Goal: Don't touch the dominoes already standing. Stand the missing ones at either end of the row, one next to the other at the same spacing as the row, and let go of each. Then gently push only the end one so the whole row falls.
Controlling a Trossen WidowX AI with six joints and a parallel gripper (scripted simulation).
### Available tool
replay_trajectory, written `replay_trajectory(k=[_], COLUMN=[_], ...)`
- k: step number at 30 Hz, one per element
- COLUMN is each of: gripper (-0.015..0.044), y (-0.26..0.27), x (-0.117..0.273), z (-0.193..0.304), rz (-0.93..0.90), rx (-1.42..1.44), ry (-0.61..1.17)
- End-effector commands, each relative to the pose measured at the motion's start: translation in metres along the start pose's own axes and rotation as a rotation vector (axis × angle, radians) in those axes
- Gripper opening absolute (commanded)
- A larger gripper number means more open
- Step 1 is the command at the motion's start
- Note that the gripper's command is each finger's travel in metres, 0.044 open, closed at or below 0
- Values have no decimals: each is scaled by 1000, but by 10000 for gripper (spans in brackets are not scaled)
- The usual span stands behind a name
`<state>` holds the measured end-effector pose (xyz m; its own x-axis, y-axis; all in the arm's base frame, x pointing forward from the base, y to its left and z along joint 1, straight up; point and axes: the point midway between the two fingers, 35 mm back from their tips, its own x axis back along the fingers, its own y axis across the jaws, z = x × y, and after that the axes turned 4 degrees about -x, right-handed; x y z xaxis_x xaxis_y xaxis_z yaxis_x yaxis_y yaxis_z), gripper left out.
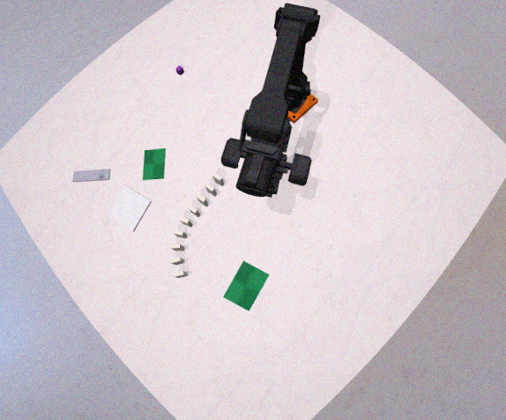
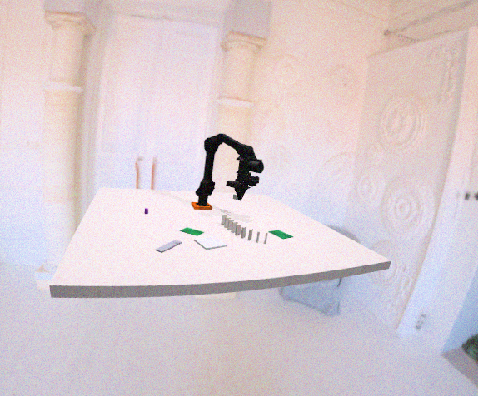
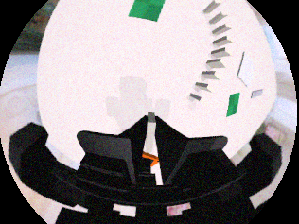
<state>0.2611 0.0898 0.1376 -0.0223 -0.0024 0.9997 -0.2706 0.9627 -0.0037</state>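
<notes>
My gripper is shut on a grey-white domino and holds it above the table. In the top view the hand hides the fingertips and this domino. A curved row of several upright dominoes stands beside the hand. Its end domino nearest the arm is close to the hand in the top view. The domino at the far end is also upright.
Two green patches lie on either side of the row. A white square tile and a grey bar lie flat. A small purple block stands apart.
</notes>
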Motion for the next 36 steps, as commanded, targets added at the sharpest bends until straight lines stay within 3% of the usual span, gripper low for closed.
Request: replay_trajectory(k=[1, 8, 15, 27, 36], gripper=[27, 27, 27, 27, 27], y=[0, 9, 104, 107, 116], x=[45, 47, 48, 47, 29], z=[2, -2, -29, -29, -47], rz=[-2, -2, -11, -10, 17], rx=[-2, -35, -349, -355, -275], ry=[-1, -2, -2, -5, -166])
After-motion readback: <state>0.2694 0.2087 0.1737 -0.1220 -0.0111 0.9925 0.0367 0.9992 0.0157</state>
